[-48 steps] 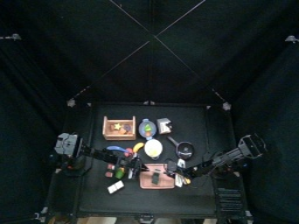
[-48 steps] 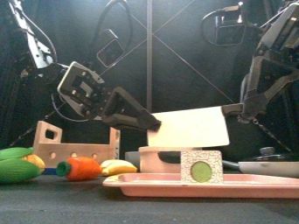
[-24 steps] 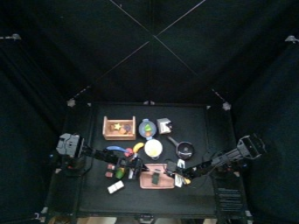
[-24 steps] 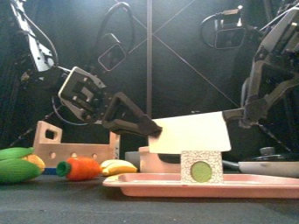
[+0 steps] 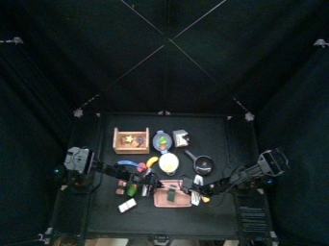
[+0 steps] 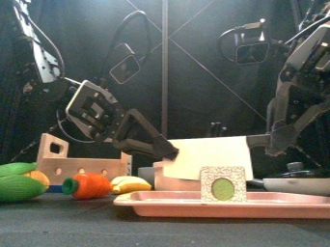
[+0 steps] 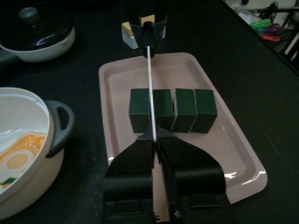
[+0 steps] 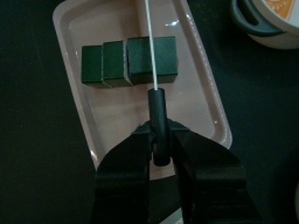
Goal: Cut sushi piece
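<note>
Black curtains behind; both claws [image 7: 158, 188] [image 8: 158, 157] clamp one knife, blade over sushi [image 7: 172, 111] on pink tray [image 7: 233, 149]; pot [image 7: 26, 166] beside.

I see a glossy pink plastic tray [image 7: 229, 131], a matt dark-wrapped sushi roll [image 7: 170, 111], a smooth pale knife blade [image 6: 206, 152], a bare wooden crate [image 6: 58, 154], a matt black worktop [image 7: 82, 35]

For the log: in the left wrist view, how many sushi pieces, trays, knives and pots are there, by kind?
Sushi pieces: 4
Pink tray: 1
Knife: 1
Pots: 2, the black lidded pot and the white pot
Total: 8
</note>
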